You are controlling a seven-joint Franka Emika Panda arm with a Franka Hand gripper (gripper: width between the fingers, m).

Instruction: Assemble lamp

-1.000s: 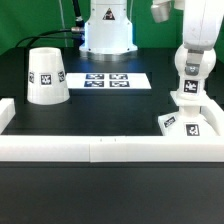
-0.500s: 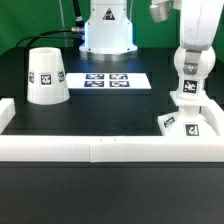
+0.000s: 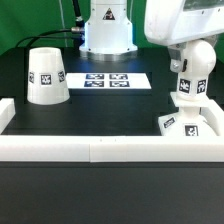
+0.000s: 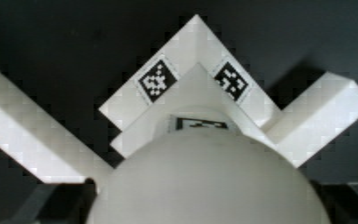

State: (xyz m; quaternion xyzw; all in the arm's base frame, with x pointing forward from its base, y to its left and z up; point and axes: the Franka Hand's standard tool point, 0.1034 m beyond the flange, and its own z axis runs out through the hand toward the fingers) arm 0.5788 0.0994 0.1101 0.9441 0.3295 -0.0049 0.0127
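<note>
The white ball-shaped bulb (image 3: pixel 187 92) stands upright on the flat square base block (image 3: pixel 190 125) at the exterior view's right, near the front wall. My gripper (image 3: pixel 188 80) comes down from above and is shut on the bulb. In the wrist view the bulb (image 4: pixel 202 175) fills the near middle and my fingertips show at both sides of it. Past it shows the base block (image 4: pixel 194 75) with its two tags. The cone-shaped shade (image 3: pixel 45 75) stands alone at the exterior view's left, far from the gripper.
The marker board (image 3: pixel 112 81) lies at the back middle. A long white border wall (image 3: pixel 100 148) runs along the front, with side pieces at the left (image 3: pixel 6 112) and right (image 3: pixel 212 112). The robot's base (image 3: pixel 107 30) stands behind.
The arm's wrist has turned, and its upper body now fills the top right of the exterior view. The bulb stays in place on the base block.
</note>
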